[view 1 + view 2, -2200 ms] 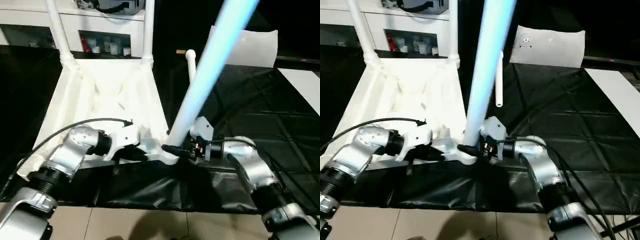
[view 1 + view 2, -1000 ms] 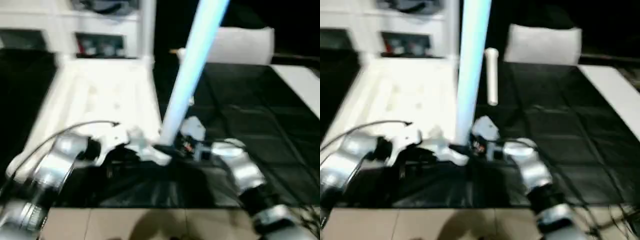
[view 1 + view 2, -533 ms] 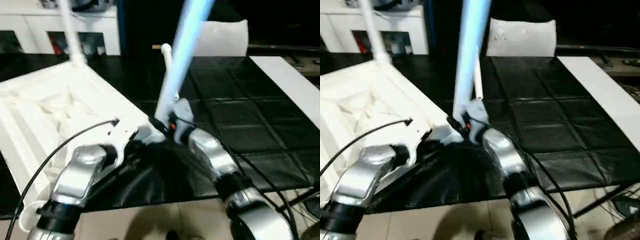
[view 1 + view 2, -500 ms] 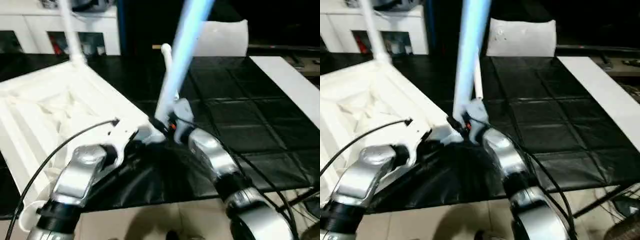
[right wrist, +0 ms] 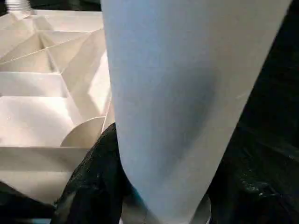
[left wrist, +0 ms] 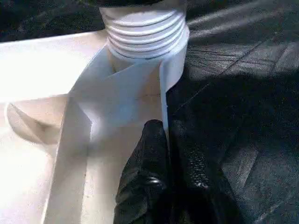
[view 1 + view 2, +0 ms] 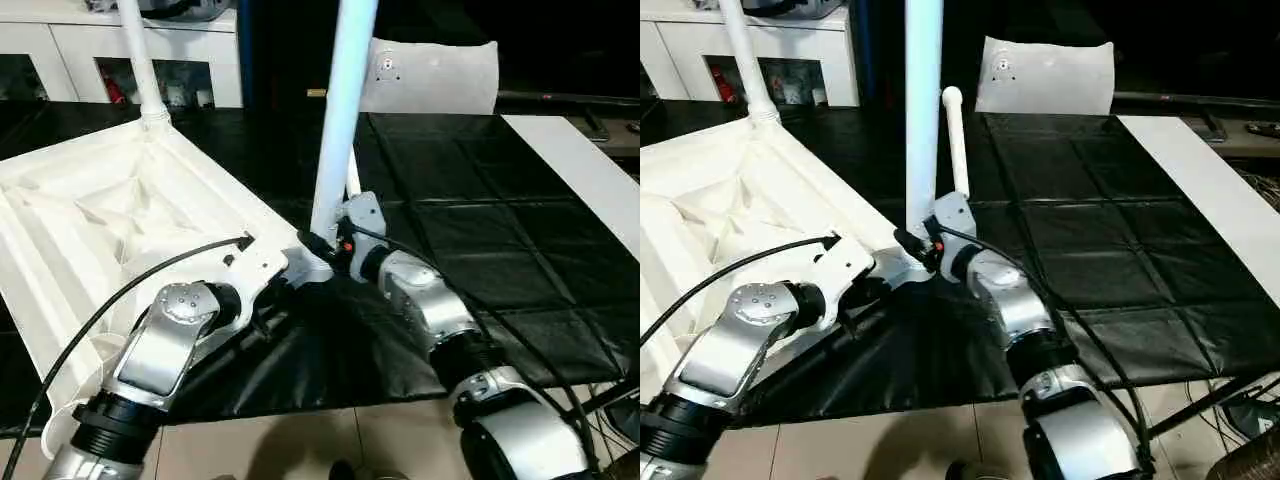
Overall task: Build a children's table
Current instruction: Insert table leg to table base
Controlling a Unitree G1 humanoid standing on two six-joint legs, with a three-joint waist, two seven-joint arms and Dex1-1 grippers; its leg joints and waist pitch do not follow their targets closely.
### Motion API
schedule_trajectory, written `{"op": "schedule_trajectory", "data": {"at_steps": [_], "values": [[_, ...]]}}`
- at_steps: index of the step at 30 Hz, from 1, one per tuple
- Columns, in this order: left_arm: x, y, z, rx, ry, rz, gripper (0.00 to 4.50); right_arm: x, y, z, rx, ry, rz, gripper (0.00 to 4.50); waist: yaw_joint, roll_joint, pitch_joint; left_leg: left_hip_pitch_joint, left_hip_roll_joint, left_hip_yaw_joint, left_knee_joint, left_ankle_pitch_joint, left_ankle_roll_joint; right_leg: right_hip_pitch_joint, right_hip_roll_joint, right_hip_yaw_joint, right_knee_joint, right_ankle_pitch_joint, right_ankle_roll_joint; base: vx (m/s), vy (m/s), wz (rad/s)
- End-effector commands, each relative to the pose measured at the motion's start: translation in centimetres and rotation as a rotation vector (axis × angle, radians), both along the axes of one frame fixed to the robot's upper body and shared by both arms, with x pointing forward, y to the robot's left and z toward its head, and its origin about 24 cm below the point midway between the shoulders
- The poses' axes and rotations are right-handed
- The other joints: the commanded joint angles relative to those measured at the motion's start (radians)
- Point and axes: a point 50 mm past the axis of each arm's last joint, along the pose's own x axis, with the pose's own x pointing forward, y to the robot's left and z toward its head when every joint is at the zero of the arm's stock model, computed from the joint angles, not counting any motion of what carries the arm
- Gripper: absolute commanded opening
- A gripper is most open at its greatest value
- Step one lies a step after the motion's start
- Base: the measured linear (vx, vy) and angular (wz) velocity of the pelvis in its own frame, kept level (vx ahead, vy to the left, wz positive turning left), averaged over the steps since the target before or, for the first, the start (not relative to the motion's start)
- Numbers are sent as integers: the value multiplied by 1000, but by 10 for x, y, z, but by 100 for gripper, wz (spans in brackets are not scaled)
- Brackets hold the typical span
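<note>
Our right end effector point(image 7: 912, 245) clamps the long white tapered plastic leg point(image 7: 923, 100) low beside the ribbed white tabletop point(image 7: 100, 215); our left end effector point(image 6: 168, 154) pinches its rim. Stiff, light, probably slippery.

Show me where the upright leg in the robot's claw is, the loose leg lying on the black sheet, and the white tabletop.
upright leg point(image 7: 335, 140), left eye view, mid shaft.
loose leg point(image 7: 957, 150), right eye view, mid shaft.
tabletop point(image 7: 90, 215), left eye view, ribbed underside.

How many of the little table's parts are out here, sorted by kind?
Tabletop: 1
Legs standing in corner sockets: 3, the two far legs and the near leg held by the right gripper
Loose leg lying on the black sheet: 1
Total: 5
</note>
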Motion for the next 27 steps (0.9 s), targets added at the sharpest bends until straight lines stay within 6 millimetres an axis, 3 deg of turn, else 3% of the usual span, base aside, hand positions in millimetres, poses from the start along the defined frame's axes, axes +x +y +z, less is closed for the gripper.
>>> {"op": "schedule_trajectory", "data": {"at_steps": [1, 5, 6, 21, 23, 27], "values": [[5, -13, 18, -16, -90, -87, 0, -28, -5, -56, -116, 244, 51, 196, 5, 23, -30, 12, 84, -62, -102, -604, -22, 4, -129, 67, -95, -678, -57, 0, 0, 0], [4, -10, 17, -14, -79, -95, 0, -29, -7, -58, -115, 245, 44, 196, 18, 19, -34, 0, 89, -56, -107, -528, -18, 11, -130, 85, -79, -596, -104, 0, 0, 0], [3, -10, 16, -18, -69, -92, 0, -29, -6, -57, -103, 242, 39, 196, 22, 19, -34, 2, 89, -53, -106, -515, -17, 8, -130, 88, -79, -590, -113, 0, 0, 0], [4, -6, 13, -4, -42, -93, 0, -31, -4, -58, -99, 220, 53, 196, 25, 17, -37, 3, 92, -50, -109, -485, -22, 15, -126, 89, -73, -548, -133, 0, 0, 0], [4, -5, 13, -3, -44, -95, 0, -30, -5, -56, -76, 222, 46, 252, 26, 19, -37, 2, 92, -49, -109, -483, -22, 15, -126, 90, -73, -545, -134, 0, 0, 0], [4, -4, 13, 1, -45, -101, 0, -29, -7, -55, -53, 226, 28, 286, 30, 21, -40, 3, 92, -46, -108, -465, -20, 16, -126, 92, -72, -514, -145, 0, 0, 0]]}}
